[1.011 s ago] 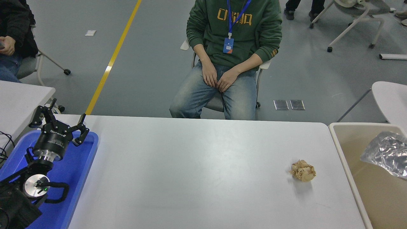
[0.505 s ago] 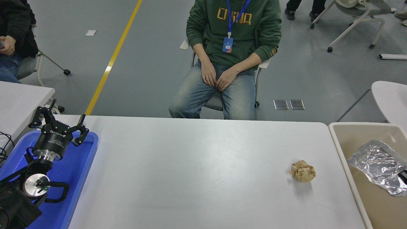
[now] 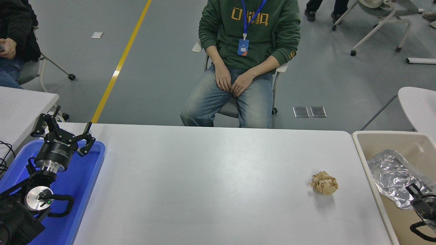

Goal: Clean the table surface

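Head view is showing the right end effector [image 3: 414,192] sitting over crinkly foil [image 3: 391,173] in the beige bin [image 3: 362,149], grip unclear, left end effector [image 3: 63,131] spread wide, while a light, soft paper wad [image 3: 324,182] is lying on the counter [image 3: 204,183], probably best pinched across its middle

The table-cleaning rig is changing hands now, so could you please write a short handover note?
Left gripper: open, parked over the blue tray.
Right gripper: in the beige bin on the silver foil bag; its state is unclear.
Under way: the foil bag is going into the bin.
Left: a crumpled brown paper ball lies on the table surface, near the bin.
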